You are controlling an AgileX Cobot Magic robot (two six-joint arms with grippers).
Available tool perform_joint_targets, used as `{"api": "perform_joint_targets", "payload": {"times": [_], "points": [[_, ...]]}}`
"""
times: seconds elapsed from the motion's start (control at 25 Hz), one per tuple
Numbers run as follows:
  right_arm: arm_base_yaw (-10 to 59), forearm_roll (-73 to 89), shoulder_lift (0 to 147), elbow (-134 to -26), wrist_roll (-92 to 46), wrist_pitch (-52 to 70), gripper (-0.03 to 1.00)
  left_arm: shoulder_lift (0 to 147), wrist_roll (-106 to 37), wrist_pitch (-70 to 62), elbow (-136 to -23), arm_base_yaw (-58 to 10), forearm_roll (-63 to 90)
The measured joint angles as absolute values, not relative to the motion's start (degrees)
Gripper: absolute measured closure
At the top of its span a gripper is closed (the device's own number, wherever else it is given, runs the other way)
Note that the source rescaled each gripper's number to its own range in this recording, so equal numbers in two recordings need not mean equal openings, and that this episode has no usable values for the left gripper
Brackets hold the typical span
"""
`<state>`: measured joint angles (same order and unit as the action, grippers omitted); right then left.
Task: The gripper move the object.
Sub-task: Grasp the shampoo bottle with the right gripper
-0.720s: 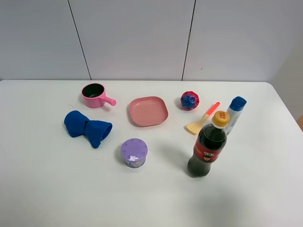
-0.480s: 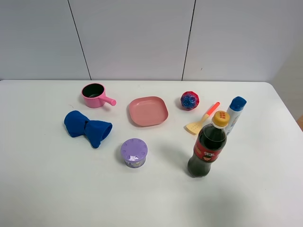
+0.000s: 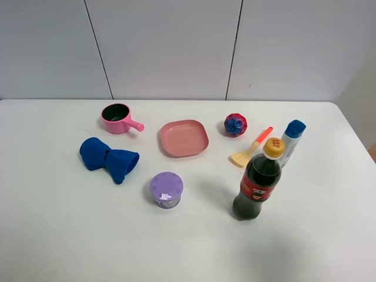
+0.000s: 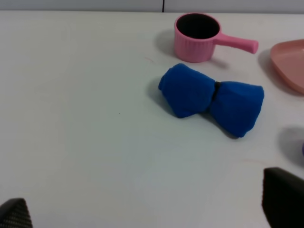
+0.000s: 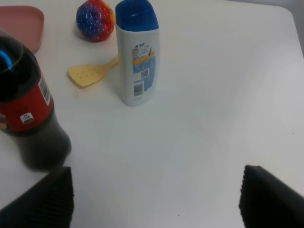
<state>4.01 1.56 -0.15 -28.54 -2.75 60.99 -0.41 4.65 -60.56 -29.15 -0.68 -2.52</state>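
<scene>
The small white bottle with a blue cap (image 3: 291,140) stands upright at the right of the table, just behind the dark cola bottle (image 3: 257,185). In the right wrist view the white bottle (image 5: 137,59) stands ahead of my right gripper (image 5: 156,202), which is open and empty, with clear table between them. The cola bottle (image 5: 26,104) stands close beside one finger. My left gripper (image 4: 149,211) is open and empty above bare table, short of the blue cloth (image 4: 211,99). Neither gripper shows in the exterior high view.
A pink pot (image 3: 118,118), a pink plate (image 3: 184,138), a red-blue ball (image 3: 235,124), a yellow spatula (image 3: 249,150), a blue cloth (image 3: 108,158) and a purple lidded cup (image 3: 166,189) lie on the white table (image 3: 59,235). The table's right edge runs well away from the white bottle.
</scene>
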Motion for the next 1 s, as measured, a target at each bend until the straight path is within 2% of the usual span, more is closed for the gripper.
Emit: {"api": "perform_joint_targets", "payload": {"times": [0.12, 0.32, 0.6, 0.8, 1.0], "points": [[4.01, 1.56, -0.15, -28.65, -2.75, 60.6, 0.1, -0.41, 4.65, -60.56, -29.15, -0.68, -2.52], [4.01, 1.51, 2.78, -33.73, -2.65, 56.52, 0.07, -0.41, 4.65, -60.56, -29.15, -0.68, -2.52], [4.01, -0.48, 22.38, -44.91, -2.5, 55.14, 0.06, -0.41, 4.65, -60.56, -29.15, -0.68, -2.52], [4.01, -0.88, 37.21, -52.67, -2.9, 52.24, -0.02, -0.41, 4.65, -60.56, -29.15, -0.68, -2.52], [4.01, -0.92, 48.2, -53.59, -3.39, 45.52, -0.03, -0.41, 4.65, -60.56, -29.15, -0.68, -2.52]]}}
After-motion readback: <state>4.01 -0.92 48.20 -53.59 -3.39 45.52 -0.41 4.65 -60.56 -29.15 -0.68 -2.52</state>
